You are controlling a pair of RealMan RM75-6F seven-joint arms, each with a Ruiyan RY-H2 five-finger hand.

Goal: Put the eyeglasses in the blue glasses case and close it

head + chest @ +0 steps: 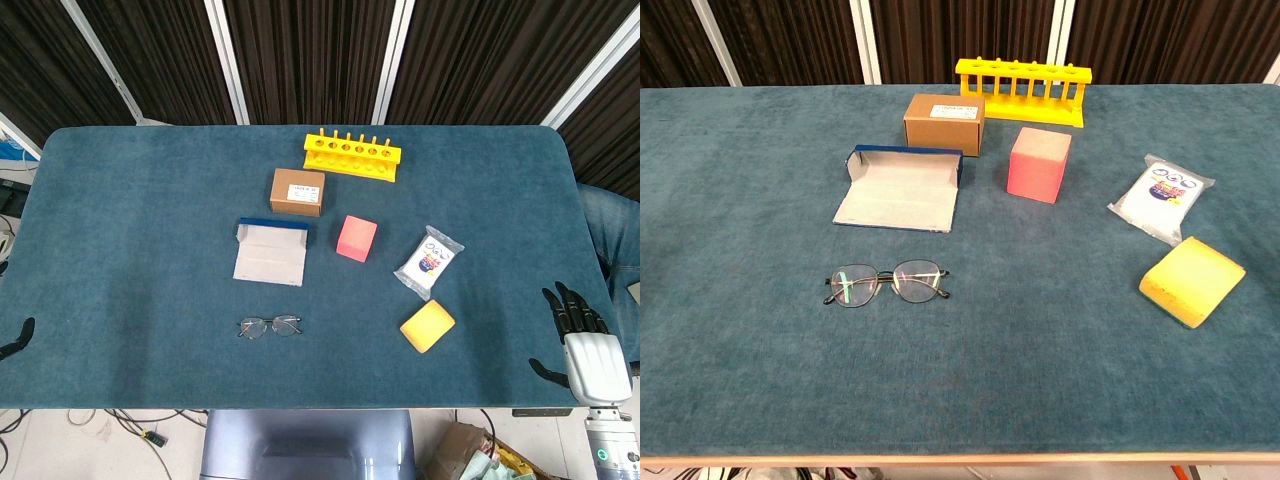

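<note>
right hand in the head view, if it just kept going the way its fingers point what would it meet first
The right hand points up along the table's right edge, fingers apart, holding nothing. That line looks free as far as the picture shows; the yellow sponge and white packet lie well off to its left.

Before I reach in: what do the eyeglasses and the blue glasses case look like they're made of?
The eyeglasses look like thin dark metal wire with clear lenses; the lenses catch faint pink-green reflections, so probably coated glass or plastic. The blue glasses case, lying open, looks like stiff board with a matte blue outside and a pale grey lining, possibly fabric or paper; its flat, sharp-edged panels suggest that.
</note>
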